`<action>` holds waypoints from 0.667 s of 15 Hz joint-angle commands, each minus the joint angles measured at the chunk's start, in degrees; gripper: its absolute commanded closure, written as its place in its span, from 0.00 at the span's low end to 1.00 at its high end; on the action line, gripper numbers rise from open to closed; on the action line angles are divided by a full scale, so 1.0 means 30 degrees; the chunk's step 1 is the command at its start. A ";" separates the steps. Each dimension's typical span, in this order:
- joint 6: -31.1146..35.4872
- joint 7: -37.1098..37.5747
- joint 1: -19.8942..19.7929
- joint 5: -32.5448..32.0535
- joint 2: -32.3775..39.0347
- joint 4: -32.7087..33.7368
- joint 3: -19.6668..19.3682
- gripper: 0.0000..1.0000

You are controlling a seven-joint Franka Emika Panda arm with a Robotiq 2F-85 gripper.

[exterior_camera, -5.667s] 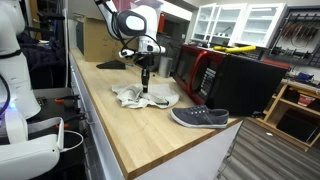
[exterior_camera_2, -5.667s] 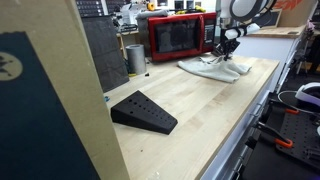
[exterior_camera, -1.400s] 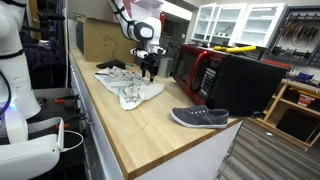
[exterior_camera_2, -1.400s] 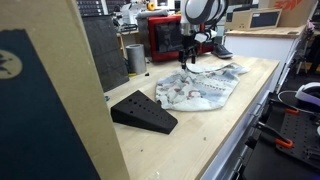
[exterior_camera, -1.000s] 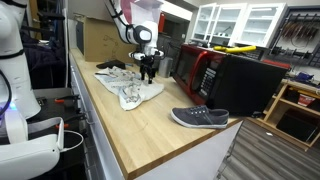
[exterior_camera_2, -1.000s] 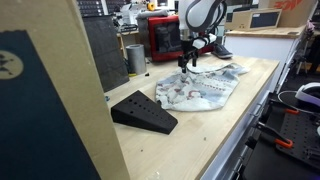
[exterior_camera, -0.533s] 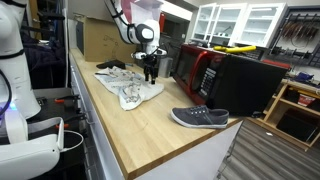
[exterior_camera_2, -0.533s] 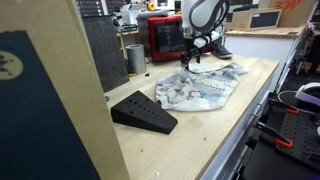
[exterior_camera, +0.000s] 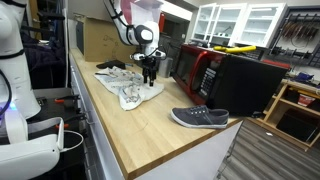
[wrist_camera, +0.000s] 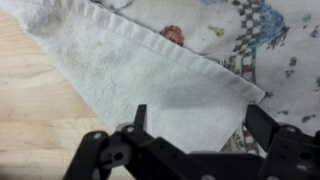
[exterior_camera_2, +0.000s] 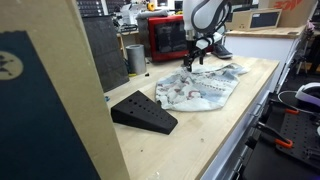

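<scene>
wrist view: gripper (wrist_camera: 195, 125) jaws wide open, empty, above towel (wrist_camera: 150, 70).

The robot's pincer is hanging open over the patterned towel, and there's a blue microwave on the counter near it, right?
Not quite. The microwave is red, not blue; both exterior views show its red front. The rest is right: the pincer hangs open over the patterned towel, and the microwave stands on the counter near it.
</scene>
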 commanded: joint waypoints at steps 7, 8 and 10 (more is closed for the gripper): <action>-0.1486 -0.2843 -0.0326 0.1822 -0.1614 -0.1457 0.0982 0.00; -0.1665 -0.2684 -0.0284 0.1609 -0.1715 -0.1483 0.0899 0.00; -0.1886 -0.2446 -0.0286 0.1263 -0.1795 -0.1418 0.0766 0.00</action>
